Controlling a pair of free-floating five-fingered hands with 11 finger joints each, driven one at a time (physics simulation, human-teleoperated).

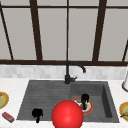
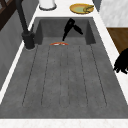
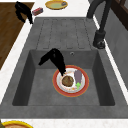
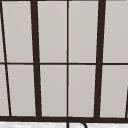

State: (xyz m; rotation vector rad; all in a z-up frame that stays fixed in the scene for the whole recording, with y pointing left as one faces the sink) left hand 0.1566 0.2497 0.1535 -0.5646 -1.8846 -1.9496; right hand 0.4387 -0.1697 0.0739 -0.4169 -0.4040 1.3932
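Matt grey stone-like sink (image 3: 105,82), glossy orange-rimmed plate (image 3: 83,88)

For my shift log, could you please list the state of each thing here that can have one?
Right hand: fingers straight, tips just above the red-rimmed plate.
Left hand: hovering at the sink's front edge.
Red-rimmed plate: flat in the basin, holding food.
Faucet: no water visible.

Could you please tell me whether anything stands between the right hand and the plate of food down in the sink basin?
Nothing visible does: the right hand reaches down into the basin, its fingertips at the plate beside the brown food.
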